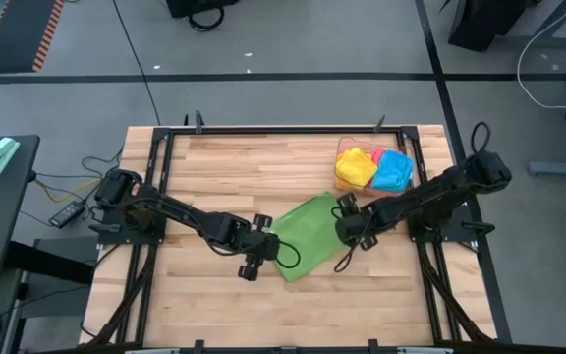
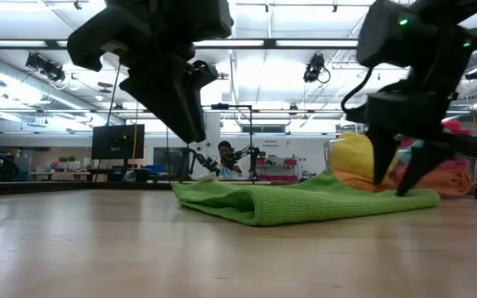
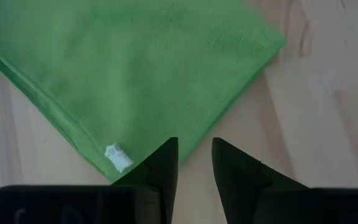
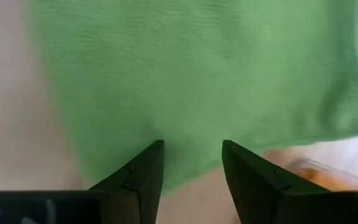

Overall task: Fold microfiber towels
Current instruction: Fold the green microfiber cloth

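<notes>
A: Where is the green towel?

B: Flat on the table, just beside the bin of folded towels. Its long axis runs diagonally toward the bin.

A: Which step?

B: It looks folded once. The left gripper and right gripper are at opposite ends, jaws partly open, holding nothing. Next, I think, they pinch the edge.
</notes>
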`<state>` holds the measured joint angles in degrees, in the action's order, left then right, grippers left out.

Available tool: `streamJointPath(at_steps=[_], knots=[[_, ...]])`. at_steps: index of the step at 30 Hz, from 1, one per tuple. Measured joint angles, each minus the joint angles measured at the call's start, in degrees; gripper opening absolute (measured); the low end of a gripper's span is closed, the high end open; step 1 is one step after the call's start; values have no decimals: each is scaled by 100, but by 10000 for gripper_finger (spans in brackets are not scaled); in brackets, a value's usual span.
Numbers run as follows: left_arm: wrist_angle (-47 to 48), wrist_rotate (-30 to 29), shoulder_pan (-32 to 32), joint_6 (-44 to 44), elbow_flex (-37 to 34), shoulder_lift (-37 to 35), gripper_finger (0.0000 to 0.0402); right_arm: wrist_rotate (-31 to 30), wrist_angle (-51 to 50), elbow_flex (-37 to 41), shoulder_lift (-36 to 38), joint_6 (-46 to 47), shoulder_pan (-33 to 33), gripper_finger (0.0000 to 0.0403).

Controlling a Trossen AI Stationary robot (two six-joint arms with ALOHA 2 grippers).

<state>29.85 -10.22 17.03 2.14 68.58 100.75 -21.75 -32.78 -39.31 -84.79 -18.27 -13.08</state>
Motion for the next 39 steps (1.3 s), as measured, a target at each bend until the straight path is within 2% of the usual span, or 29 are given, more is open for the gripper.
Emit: streamJointPath(at_steps=[4,11,16,20,26,29,31,35,39], knots=[[-88,-2,-1,186,0,0,105,-119,83,-7,9,-282,284,167],[-51,-2,-8,1134,0,0,99,-52,-38,-427,13,894,37,165],[-244,-4,-222,1307,-1,158,99,13,198,-718,19,2472,-259,165],[-439,-5,-436,1248,-2,479,90,399,401,-713,17,3791,-351,164],[-266,0,-671,1507,-3,911,72,701,361,-698,15,5065,-570,164],[-158,172,-676,1507,-1,992,65,820,-54,-696,15,5239,-662,164],[-152,505,-634,1483,0,986,60,816,-103,-600,17,5189,-671,164],[-397,1060,-455,1172,0,988,50,794,92,-219,15,4611,-569,164],[-906,1480,-242,853,0,1039,43,792,130,85,15,4138,-159,164]])
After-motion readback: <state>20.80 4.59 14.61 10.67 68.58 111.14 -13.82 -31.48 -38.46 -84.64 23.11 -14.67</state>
